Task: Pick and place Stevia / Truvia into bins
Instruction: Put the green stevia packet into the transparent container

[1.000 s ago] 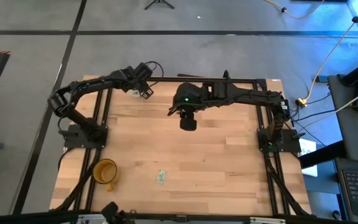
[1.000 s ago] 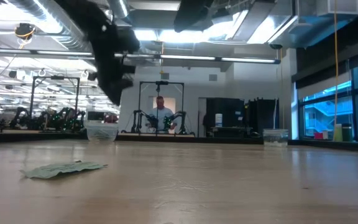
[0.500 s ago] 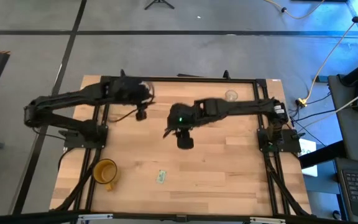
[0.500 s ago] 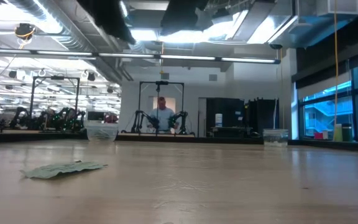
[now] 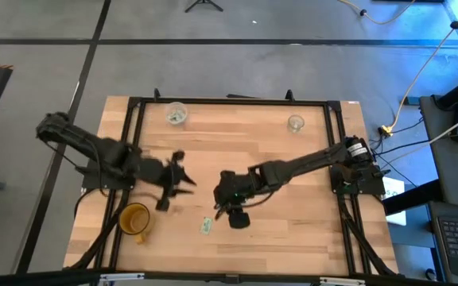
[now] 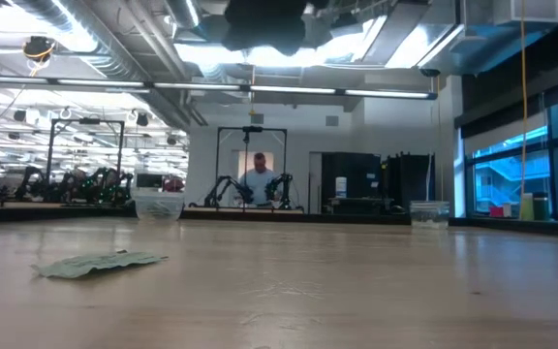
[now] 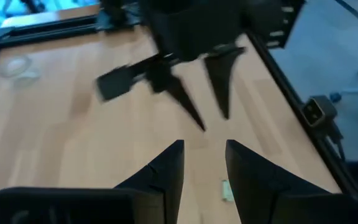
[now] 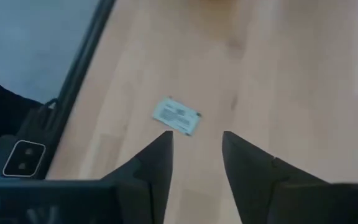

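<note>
One whitish sachet with green print (image 5: 206, 226) lies flat on the wood near the table's near edge; it also shows in the right wrist view (image 8: 177, 116) and the low view (image 6: 100, 262). My right gripper (image 5: 217, 208) hovers open just on the far side of it and touches nothing. My left gripper (image 5: 185, 173) is open in mid-air over the table's left middle. The wider cloudy cup (image 5: 176, 115) stands at the far edge with sachets inside. The narrower clear cup (image 5: 295, 123) stands at the far right.
A yellow-orange mug (image 5: 133, 218) stands near the table's near left corner, left of the sachet. The black frame rails (image 5: 126, 143) run along the table's sides. In the left wrist view the right gripper (image 7: 212, 121) shows ahead. A person stands in the room beyond (image 6: 256, 179).
My left gripper has swung from the wider cup at the far edge toward the near edge, to the table's left middle. My right gripper has travelled from the far middle toward the near edge and stands close to the sachet. The sachet has stayed put.
</note>
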Controlling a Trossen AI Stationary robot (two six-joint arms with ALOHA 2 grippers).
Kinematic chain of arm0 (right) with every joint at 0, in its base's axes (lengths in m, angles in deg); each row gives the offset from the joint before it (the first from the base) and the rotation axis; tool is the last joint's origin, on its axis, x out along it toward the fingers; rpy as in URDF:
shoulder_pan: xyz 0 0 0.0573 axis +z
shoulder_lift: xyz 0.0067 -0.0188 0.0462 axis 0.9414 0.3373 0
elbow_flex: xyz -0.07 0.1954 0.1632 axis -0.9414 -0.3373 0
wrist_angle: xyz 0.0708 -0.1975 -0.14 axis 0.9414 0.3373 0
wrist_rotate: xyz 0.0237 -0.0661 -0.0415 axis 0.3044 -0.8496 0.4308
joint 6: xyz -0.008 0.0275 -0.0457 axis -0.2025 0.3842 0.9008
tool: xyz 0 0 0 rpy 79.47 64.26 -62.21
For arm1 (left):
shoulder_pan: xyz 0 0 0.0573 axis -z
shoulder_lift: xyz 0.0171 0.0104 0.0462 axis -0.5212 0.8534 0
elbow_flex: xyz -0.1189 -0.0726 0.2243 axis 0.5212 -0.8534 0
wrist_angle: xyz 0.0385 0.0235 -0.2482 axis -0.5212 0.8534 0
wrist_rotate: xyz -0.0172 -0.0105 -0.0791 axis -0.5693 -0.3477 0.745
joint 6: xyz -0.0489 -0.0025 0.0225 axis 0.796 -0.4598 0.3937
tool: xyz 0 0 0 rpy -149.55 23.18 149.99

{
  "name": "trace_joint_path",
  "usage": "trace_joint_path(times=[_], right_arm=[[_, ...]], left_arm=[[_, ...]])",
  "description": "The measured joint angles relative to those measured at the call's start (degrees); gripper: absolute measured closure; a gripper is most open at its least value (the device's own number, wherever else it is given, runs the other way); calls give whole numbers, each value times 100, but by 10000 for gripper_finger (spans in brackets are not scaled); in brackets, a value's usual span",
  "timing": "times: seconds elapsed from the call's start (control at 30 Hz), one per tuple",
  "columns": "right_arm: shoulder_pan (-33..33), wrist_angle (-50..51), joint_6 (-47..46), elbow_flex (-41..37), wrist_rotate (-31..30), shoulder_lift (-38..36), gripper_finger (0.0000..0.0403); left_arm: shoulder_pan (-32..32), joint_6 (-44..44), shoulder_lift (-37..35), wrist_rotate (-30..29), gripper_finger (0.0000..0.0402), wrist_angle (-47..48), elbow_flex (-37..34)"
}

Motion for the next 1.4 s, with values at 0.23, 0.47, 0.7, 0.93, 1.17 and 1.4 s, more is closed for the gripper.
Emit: trace_joint_path(times=[0.23,0.47,0.7,0.93,1.17,1.4], right_arm=[[123,-1681,-529,-925,-2,-2,333],[121,-3038,-1056,-1761,0,-2,395],[232,-3879,-1291,-1917,138,347,399],[228,-3854,-1119,-1715,136,506,401],[228,-3674,-1011,-1717,136,705,401],[228,-3829,-1058,-1717,138,1071,402]], left_arm=[[945,480,999,-663,289,-189,-1],[1432,692,1786,-799,310,-404,-2],[1579,1107,2108,-815,326,-442,-5],[1604,1227,2050,-841,325,-444,-4],[1602,1357,2050,-843,325,-442,-4],[1602,1375,2050,-846,325,-442,-4]])
